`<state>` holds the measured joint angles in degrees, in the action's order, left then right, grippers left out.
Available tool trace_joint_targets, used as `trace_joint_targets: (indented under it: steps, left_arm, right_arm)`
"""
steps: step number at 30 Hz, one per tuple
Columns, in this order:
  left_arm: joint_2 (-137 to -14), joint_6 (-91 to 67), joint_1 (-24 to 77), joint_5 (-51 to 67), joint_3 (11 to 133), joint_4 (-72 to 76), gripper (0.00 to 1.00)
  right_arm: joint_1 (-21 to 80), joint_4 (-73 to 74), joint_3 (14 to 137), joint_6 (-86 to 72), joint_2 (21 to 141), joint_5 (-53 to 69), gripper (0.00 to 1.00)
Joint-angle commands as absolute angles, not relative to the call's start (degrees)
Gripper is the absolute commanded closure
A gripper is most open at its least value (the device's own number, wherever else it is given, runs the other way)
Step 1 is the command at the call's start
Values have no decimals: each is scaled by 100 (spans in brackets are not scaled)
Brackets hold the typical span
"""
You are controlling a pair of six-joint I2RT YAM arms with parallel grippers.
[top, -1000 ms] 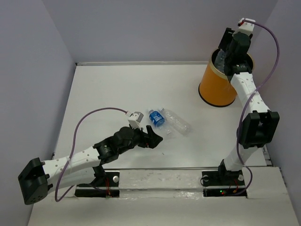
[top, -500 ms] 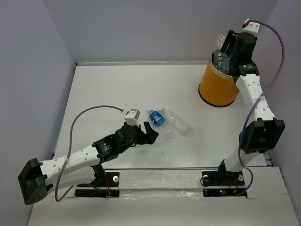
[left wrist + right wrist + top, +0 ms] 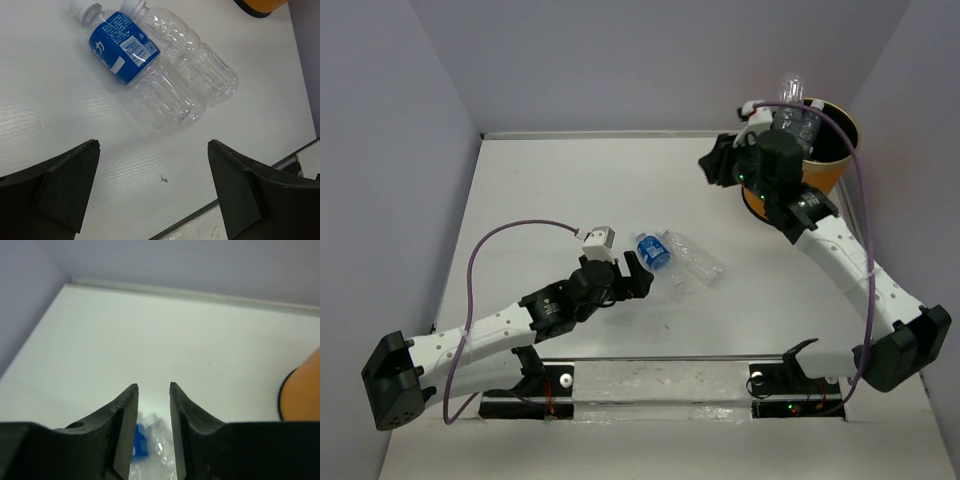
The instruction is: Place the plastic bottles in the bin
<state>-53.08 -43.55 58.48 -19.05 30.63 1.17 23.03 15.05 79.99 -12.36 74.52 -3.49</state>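
I count two plastic bottles lying loose: one blue-labelled bottle (image 3: 653, 250) and one plain clear bottle (image 3: 698, 258). Between them they have two white caps (image 3: 82, 6) (both show best from my left wrist). There is one orange bin (image 3: 832, 170). At least one more clear bottle, the raised bottle (image 3: 790, 90), pokes above its rim, and how many lie beneath it I cannot tell. There is one white table (image 3: 550, 180). Of myself I count two arms, the left arm (image 3: 490, 335) and the right arm (image 3: 840, 250), so two grippers, the left gripper (image 3: 153, 145) and the right gripper (image 3: 152, 386), with two fingers apiece, and two purple cables (image 3: 520, 235), one per arm.
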Motion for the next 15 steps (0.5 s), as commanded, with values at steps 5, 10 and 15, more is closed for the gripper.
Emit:
trace_joint_targets:
  steps: [5, 10, 15]
  left_arm:
    - [-4633, -4535, 5774, -2452, 3165, -316, 1]
    - [-4649, -4702, 5739, -2303, 3024, -317, 1]
    - [-4685, -4772, 5739, -2188, 2936, -220, 1]
  right_arm:
    - [3076, 2521, 7146, -668, 8436, 404, 6]
    - [3138, 2786, 7154, -361, 9095, 580, 1]
    - [3243, 3111, 7330, -229, 9693, 579, 3]
